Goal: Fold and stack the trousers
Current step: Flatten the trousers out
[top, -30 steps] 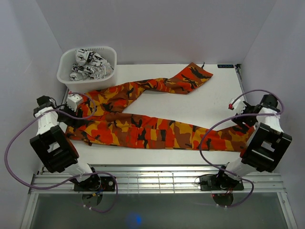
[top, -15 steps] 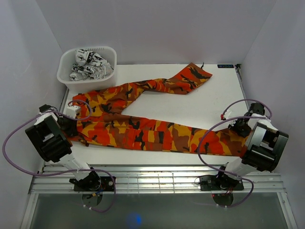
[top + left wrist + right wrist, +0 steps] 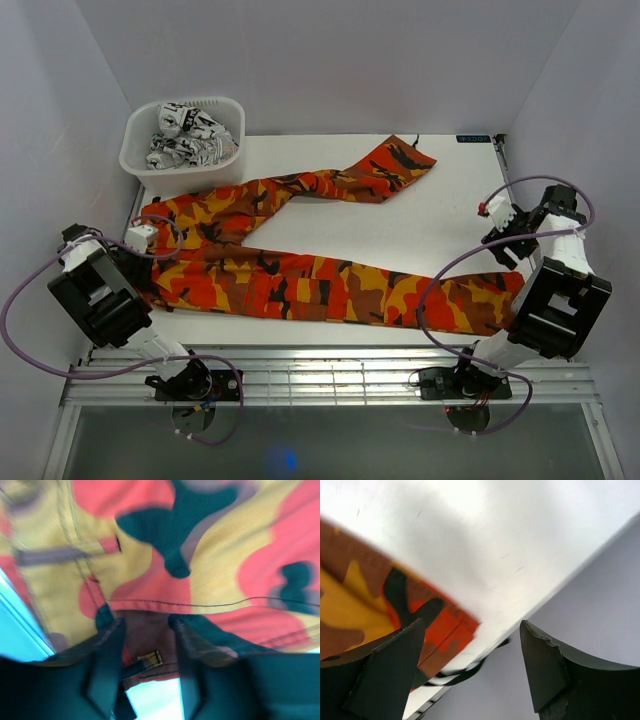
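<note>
The orange, red and black camouflage trousers (image 3: 300, 285) lie spread flat across the table, waist at the left, one leg running to the front right and the other angling to the back. My left gripper (image 3: 140, 238) is at the waistband's left edge. In the left wrist view the left gripper (image 3: 146, 625) has its fingers apart, with the waistband hem (image 3: 200, 545) and a small label between them. My right gripper (image 3: 497, 215) is open and empty above bare table, behind the front leg's cuff (image 3: 500, 300). The right gripper (image 3: 472, 625) sees that cuff (image 3: 435, 630) at the table edge.
A white basket (image 3: 165, 178) holding black-and-white patterned clothes (image 3: 185, 135) stands at the back left corner, just behind the waist. Grey walls close in on both sides. The table's right edge (image 3: 540, 600) runs close to my right gripper.
The trousers have been dragged left and flattened. My right gripper is still open and almost where it was. My left gripper has moved left and nearer.
</note>
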`<state>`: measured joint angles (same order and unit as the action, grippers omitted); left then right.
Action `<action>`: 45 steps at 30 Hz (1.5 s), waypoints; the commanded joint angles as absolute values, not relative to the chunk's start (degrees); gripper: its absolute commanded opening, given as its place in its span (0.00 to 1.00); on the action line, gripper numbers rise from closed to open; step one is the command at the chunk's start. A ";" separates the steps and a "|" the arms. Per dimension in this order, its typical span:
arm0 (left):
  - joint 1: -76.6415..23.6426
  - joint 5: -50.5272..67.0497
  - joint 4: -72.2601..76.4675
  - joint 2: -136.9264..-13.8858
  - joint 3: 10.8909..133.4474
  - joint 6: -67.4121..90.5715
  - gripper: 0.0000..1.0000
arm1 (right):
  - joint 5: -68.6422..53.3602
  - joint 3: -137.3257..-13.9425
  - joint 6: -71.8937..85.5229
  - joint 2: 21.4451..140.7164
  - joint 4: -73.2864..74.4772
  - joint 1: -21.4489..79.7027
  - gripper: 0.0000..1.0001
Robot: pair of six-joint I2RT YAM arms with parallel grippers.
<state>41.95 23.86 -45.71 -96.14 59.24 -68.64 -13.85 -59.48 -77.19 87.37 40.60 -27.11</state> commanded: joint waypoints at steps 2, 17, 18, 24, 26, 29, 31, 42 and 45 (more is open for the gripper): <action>41.23 40.48 -53.17 -89.04 66.35 -68.74 0.59 | -20.49 -68.71 -64.97 88.59 38.42 -18.83 0.82; 33.31 45.18 -42.19 -88.06 62.75 -51.43 0.65 | -8.01 -94.13 -57.11 118.71 13.74 10.10 0.89; 33.31 45.00 -41.49 -88.33 62.49 -50.81 0.65 | -6.78 -93.96 -57.91 119.70 10.84 11.41 0.90; 33.05 42.72 -37.89 -90.43 61.70 -46.77 0.66 | -0.62 -94.65 -66.16 128.40 0.70 15.29 0.89; 33.05 42.10 -37.71 -90.96 61.79 -46.15 0.66 | -0.18 -95.09 -67.67 130.85 -1.30 15.64 0.80; 32.96 41.84 -37.62 -90.62 62.05 -45.70 0.66 | 1.84 -96.06 -67.76 131.05 -0.18 15.56 0.45; 33.05 41.84 -37.44 -90.09 61.96 -45.96 0.66 | 1.32 -94.32 -67.94 129.04 2.99 15.12 0.19; 32.78 35.87 -33.31 -92.62 59.50 -45.35 0.44 | -1.76 -76.56 -68.90 97.05 14.40 8.10 0.08; 32.78 31.65 -33.49 -94.92 58.72 -46.75 0.32 | -0.71 -74.89 -71.36 92.91 22.57 6.25 0.08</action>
